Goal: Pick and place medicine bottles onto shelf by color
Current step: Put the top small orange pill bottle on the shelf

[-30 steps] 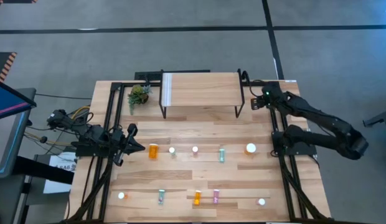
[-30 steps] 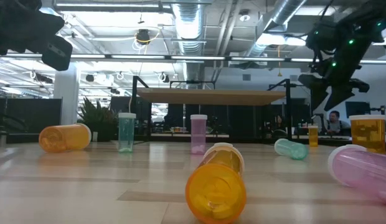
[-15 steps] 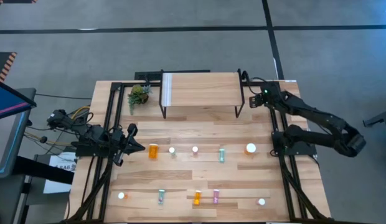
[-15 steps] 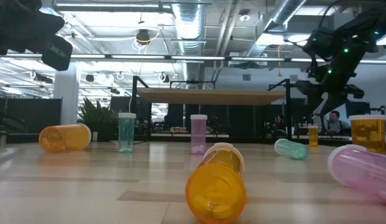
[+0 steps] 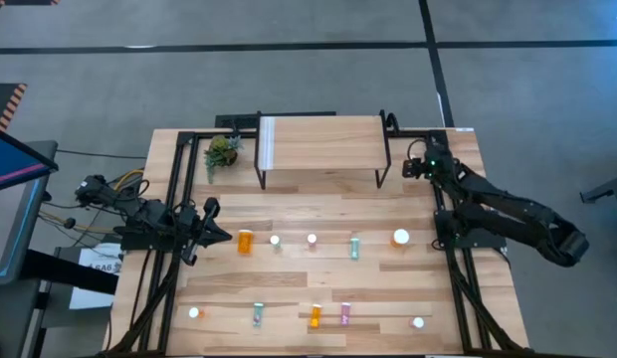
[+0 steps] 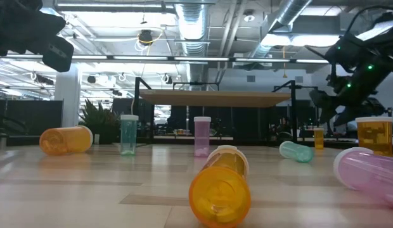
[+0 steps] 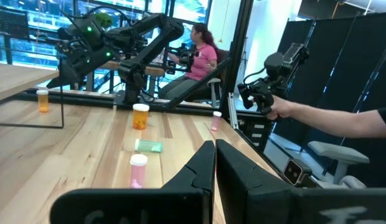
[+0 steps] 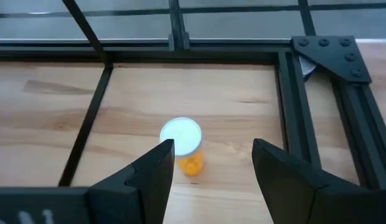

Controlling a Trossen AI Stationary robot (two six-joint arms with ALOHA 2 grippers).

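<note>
Right gripper point(image 8: 208, 165): fingers spread, empty, above small orange bottle point(image 8: 183, 146) standing near table's far right corner, beside shelf point(image 5: 318, 144) leg; risk judged: finger clipping white cap, toppling bottle, or striking leg. Left gripper point(image 7: 215, 165): clenched, empty, at left edge. Other bottles scattered mid-table and along near edge; shelf bare. Light wood tabletop point(image 5: 289, 288), black frame; plant point(image 5: 222, 151); office behind, person seated.

- Small bottle point(image 8: 182, 146) between the right tool point(image 8: 211, 163) fingers: orange body, white cap.
- Right tool: black.
- Surface point(image 8: 243, 106): light wood grain, black frame rails.
- Shelf point(image 5: 323, 139): light wood top, white end strip, black legs.
</note>
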